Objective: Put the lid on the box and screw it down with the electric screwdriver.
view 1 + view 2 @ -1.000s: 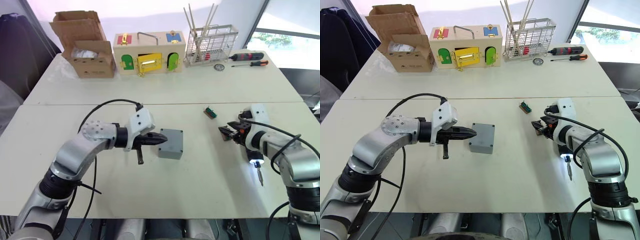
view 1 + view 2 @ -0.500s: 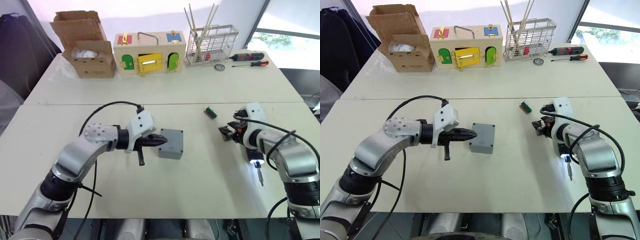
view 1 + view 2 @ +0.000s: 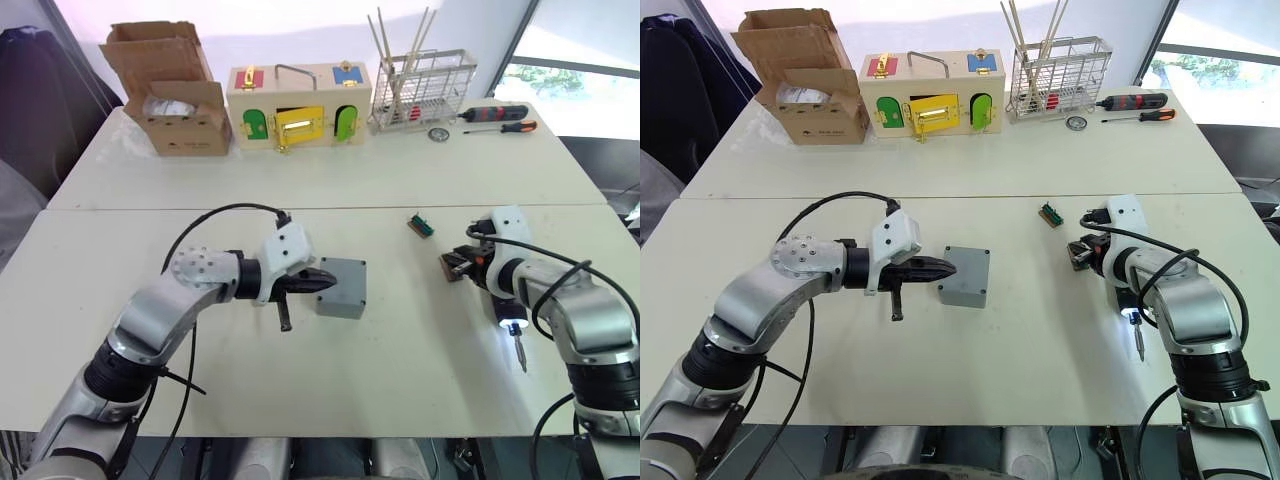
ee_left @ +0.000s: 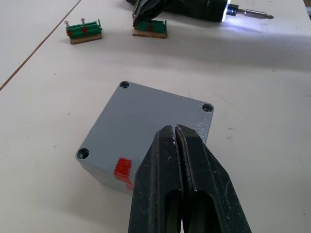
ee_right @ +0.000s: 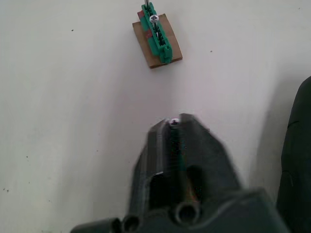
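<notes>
The grey box [image 3: 341,287] sits on the near white worktop [image 3: 400,380], a little left of centre, with its lid [image 4: 146,124] already on top; screw holes show at the lid's corners and a small red patch marks one side wall. The left claw [image 3: 322,282] has its two black fingers pressed together with nothing between them, and its tips are at the left edge of the box, just over the lid in the left wrist view.

On the right side of the worktop the electric screwdriver [image 3: 512,322] lies beside the right arm with its tip light on and its bit pointing toward the near edge. The right claw [image 3: 453,265] is narrowed onto a small green part on a brown base [image 4: 150,28], with a screw head showing between its fingertips in the right wrist view. A second green part [image 3: 421,225] lies apart from it, farther back on the worktop.

On the far worktop stand a cardboard box [image 3: 172,92], a wooden box with coloured doors [image 3: 297,105], a wire rack [image 3: 424,90] and two hand screwdrivers [image 3: 498,118].
</notes>
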You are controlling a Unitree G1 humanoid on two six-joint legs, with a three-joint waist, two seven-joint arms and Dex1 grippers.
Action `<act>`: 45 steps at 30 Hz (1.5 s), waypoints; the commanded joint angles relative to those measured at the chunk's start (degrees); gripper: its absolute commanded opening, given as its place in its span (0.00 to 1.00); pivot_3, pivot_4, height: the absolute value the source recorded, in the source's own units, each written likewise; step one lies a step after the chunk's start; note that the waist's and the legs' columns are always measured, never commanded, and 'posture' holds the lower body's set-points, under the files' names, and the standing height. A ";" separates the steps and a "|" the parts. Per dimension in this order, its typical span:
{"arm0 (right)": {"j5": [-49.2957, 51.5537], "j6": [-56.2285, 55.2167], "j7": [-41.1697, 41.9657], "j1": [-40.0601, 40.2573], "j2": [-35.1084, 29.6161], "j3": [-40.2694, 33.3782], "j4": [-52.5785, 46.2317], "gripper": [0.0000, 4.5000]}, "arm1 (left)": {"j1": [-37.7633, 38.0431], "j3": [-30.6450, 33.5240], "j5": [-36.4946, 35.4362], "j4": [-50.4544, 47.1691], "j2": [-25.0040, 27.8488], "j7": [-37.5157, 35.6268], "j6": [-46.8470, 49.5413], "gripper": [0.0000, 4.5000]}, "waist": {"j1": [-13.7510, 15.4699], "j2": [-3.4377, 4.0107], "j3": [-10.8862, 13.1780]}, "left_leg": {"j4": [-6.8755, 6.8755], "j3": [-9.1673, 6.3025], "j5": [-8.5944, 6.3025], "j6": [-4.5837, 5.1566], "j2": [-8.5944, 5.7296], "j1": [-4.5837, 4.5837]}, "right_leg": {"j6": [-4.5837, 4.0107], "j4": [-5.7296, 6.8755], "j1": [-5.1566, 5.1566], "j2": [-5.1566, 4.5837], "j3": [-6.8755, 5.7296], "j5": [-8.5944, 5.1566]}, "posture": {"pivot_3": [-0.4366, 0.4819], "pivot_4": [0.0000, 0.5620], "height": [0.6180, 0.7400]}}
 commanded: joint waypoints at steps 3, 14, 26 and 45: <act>-0.45 -0.56 -0.44 -0.83 -0.01 -0.65 -0.93 0.01 | -0.61 0.61 0.31 -0.61 0.10 0.01 -1.23 0.00 | 0.01 0.00 0.00 | 0.00 0.00 0.00 0.00 0.00 0.00 | 0.00 0.00 0.00 0.00 0.00 0.00 | 0.48 0.27 0.92; 1.14 2.36 -0.96 -4.92 -0.93 -4.49 -4.15 0.01 | -0.72 0.89 0.27 0.04 0.26 -0.33 -1.50 0.00 | 0.01 0.00 0.00 | 0.00 0.00 0.00 0.00 0.00 0.00 | 0.00 0.00 0.00 0.00 0.00 0.00 | 0.48 0.27 0.92; 12.84 1.88 8.25 -7.70 1.00 -6.79 -15.13 0.01 | -1.45 4.09 -0.21 3.10 2.11 -0.94 -2.21 0.00 | -0.28 0.01 0.00 | -0.03 0.00 -0.01 0.01 0.02 0.00 | 0.00 0.00 -0.03 0.01 0.00 0.00 | 0.48 0.27 0.92; 15.54 -6.54 11.49 -2.19 6.02 4.52 -15.21 0.01 | 4.16 11.91 -10.72 -4.25 4.10 1.59 6.36 0.00 | -0.13 0.00 0.01 | -0.02 -0.04 0.00 0.01 0.03 0.00 | 0.00 0.03 -0.03 0.02 -0.01 0.00 | 0.48 0.27 0.92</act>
